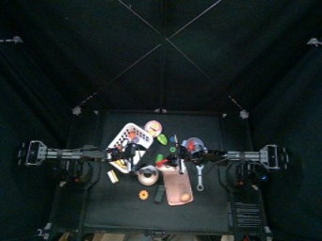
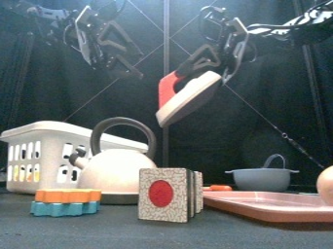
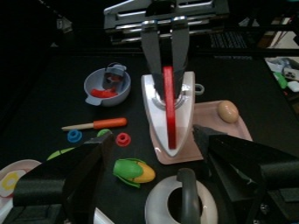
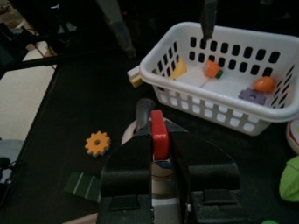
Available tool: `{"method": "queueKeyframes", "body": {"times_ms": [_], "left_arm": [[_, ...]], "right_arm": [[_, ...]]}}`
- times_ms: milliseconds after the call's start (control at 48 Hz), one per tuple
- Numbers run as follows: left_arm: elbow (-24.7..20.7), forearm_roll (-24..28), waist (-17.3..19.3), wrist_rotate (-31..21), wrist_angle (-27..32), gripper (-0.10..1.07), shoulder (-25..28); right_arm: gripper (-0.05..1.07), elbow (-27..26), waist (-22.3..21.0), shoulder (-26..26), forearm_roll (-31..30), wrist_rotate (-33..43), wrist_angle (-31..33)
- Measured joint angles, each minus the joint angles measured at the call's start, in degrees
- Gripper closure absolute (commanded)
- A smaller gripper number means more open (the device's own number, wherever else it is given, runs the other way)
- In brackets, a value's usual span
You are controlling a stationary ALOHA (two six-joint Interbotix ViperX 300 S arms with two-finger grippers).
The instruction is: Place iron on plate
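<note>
One iron [image 2: 193, 95], one pink plate [image 2: 279, 206], one white basket [image 2: 39, 146], one white kettle [image 2: 117, 167], one grey pot [image 2: 260, 178], one carrot [image 3: 103, 123], one potato [image 3: 226, 111], one corn cob [image 3: 135, 171] and one orange gear [image 4: 97, 140] are in sight.

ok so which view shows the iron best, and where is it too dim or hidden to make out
Front view: the iron shows pale and red against the black curtains, held up in the right gripper. Left wrist view: well lit, the iron plain above the plate. Top view: table dim, iron hard to pick out. Right wrist view: only its red handle shows between the jaws.
</note>
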Motion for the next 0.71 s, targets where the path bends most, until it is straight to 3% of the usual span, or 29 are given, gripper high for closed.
{"method": "queueKeyframes", "body": {"times_ms": [208, 396, 500, 708], "left_arm": [[0.09, 0.00, 0.00, 0.00, -0.35, -0.06, 0.09], [0.88, 0.00, 0.09, 0.09, -0.79, -0.06, 0.09], [1.05, 0.00, 0.00, 0.09, -0.79, -0.06, 0.00], [1.14, 0.00, 0.00, 0.09, -0.70, -0.06, 0.00]], "right_arm": [[0.63, 6.42, 2.37, -5.19, 2.81, 0.09, -0.09], [0.63, 8.96, 2.72, -5.98, 13.01, 0.53, 1.85], [0.63, 8.96, 2.90, -6.94, 19.34, -0.09, 5.89], [0.63, 5.63, 3.43, -9.84, 21.97, 0.35, 19.78]]}}
